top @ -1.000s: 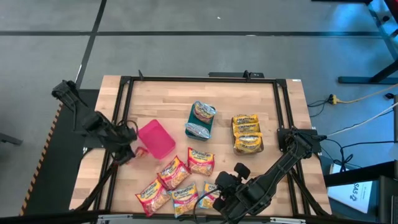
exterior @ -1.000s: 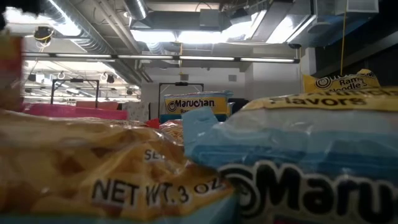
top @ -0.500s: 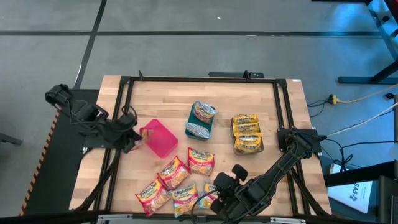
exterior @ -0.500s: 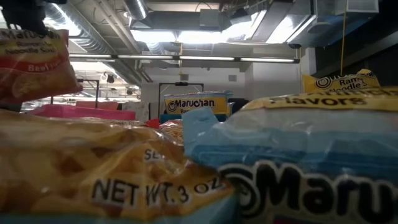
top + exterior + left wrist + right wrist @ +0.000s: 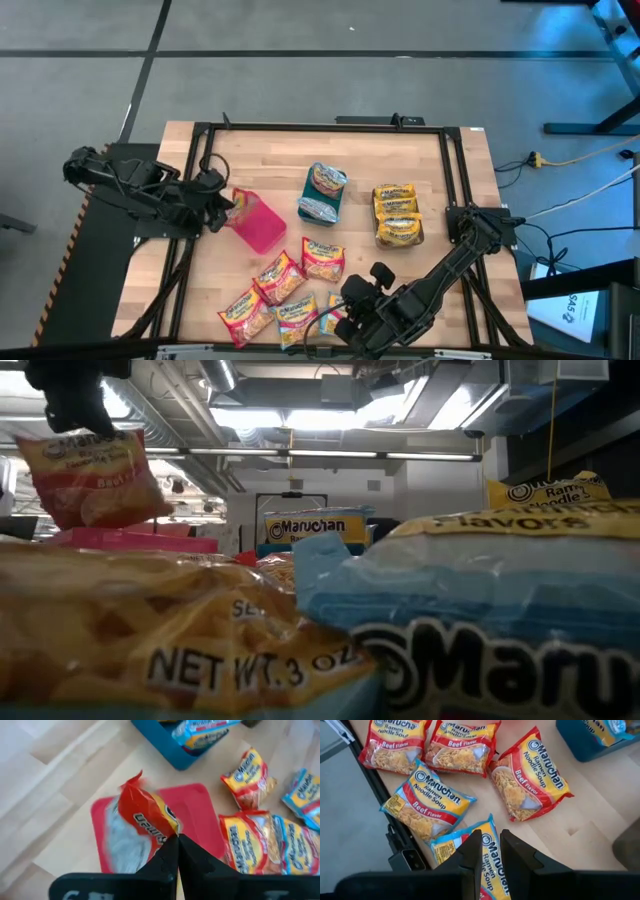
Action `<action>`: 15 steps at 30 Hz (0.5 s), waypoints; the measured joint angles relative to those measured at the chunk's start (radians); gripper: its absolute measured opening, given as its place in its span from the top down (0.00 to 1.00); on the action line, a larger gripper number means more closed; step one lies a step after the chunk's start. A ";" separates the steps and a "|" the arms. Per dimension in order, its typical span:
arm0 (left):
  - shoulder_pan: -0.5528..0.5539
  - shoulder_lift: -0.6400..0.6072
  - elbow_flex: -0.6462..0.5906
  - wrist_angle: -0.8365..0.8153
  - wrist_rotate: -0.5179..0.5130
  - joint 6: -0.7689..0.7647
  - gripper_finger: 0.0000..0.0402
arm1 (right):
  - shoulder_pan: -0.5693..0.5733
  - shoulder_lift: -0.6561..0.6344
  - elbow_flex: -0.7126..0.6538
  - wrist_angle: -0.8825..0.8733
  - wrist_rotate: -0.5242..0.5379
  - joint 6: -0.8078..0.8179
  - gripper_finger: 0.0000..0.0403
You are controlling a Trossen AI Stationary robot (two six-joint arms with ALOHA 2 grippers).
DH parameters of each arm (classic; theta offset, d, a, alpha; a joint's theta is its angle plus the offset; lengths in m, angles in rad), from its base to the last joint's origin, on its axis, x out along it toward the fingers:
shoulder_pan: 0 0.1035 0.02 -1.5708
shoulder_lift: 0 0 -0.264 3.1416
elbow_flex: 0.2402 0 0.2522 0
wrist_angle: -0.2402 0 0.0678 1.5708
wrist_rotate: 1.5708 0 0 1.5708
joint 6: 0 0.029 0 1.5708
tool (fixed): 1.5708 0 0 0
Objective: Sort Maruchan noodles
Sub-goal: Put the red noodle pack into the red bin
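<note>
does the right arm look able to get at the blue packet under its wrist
Probably yes. The right gripper hovers directly over the light-blue packet, jaws slightly apart with nothing between them. No other packet lies on top of it, and the left gripper is busy over the pink bin.

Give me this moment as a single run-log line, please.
left hand: shut on red packet, above pink bin | right hand: hovering over blue packet, holding nothing

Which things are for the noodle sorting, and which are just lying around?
For the job: red packet in the left gripper, pink bin, teal bin, yellow packets, loose packets.
Just lying around: yellow cable, white paper.
</note>
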 joint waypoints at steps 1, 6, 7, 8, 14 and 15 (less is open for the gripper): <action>0.016 0.004 0.000 0.005 0.000 0.014 1.00 | 0.000 0.000 0.000 0.000 0.003 0.000 0.83; 0.087 0.034 0.000 0.023 0.018 0.090 1.00 | 0.000 0.000 0.000 0.000 0.017 0.000 0.83; 0.100 0.043 0.000 0.025 0.030 0.103 1.00 | 0.000 0.000 0.000 0.000 0.017 0.000 0.83; 0.112 0.052 0.000 0.024 0.043 0.118 1.00 | 0.000 0.000 0.000 0.000 0.017 0.000 0.83; 0.160 0.106 0.000 0.024 0.129 0.175 1.00 | 0.000 0.000 0.000 0.004 0.017 0.000 0.83; 0.163 0.112 0.000 0.022 0.137 0.178 1.00 | 0.000 0.000 0.000 0.004 0.017 0.000 0.83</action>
